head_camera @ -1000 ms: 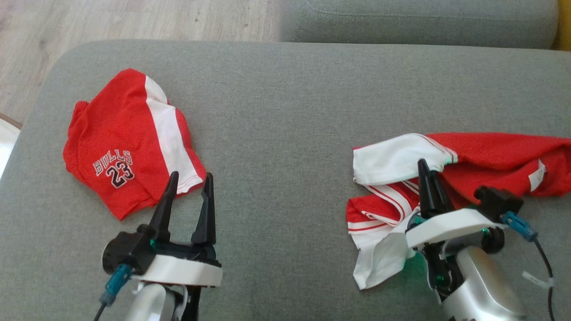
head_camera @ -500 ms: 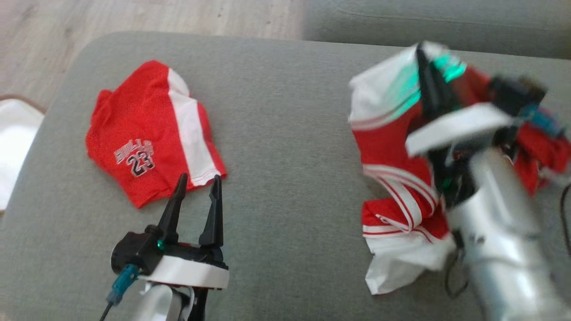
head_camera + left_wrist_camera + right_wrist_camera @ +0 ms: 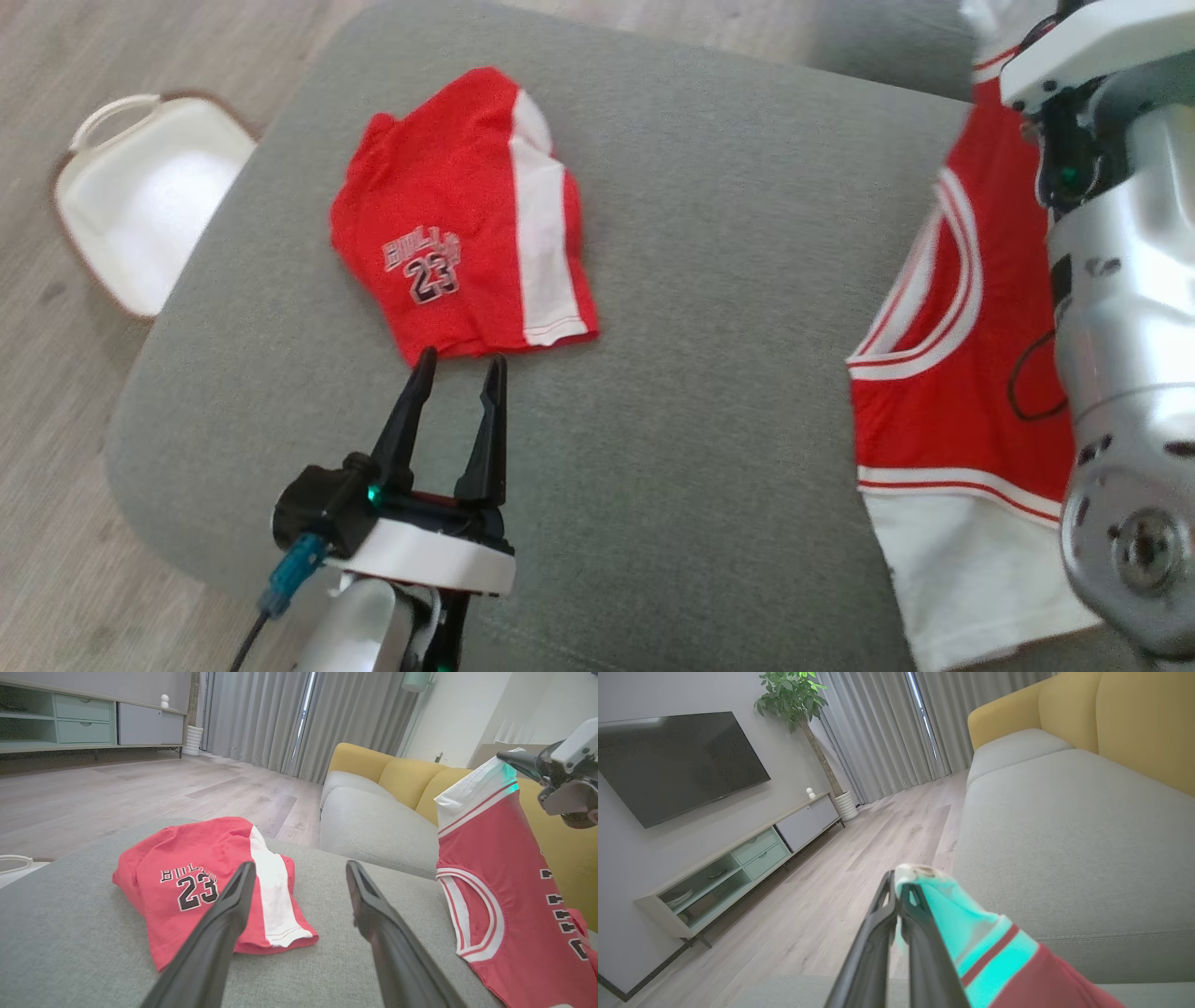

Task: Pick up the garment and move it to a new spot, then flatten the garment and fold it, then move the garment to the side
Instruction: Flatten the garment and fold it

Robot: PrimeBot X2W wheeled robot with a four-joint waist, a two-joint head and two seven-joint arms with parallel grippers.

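- Right pincer — closed on the white edge of the jersey; the right wrist view shows the pinch itself.
- Head view: the jersey hangs full length over the right side of the grey cushion.
- Left pincer — fingers spread, holding nothing, just short of the folded red shorts.
- Left wrist view: black lettering on the jersey front, yellow sofa back behind.

- Grey cushion stood on wood floor.
- Red shorts w/ white stripe lay flat on cushion, left part.
- Red jersey over cushion's right edge; hem contact unclear.
- White tub sat on floor beside cushion.
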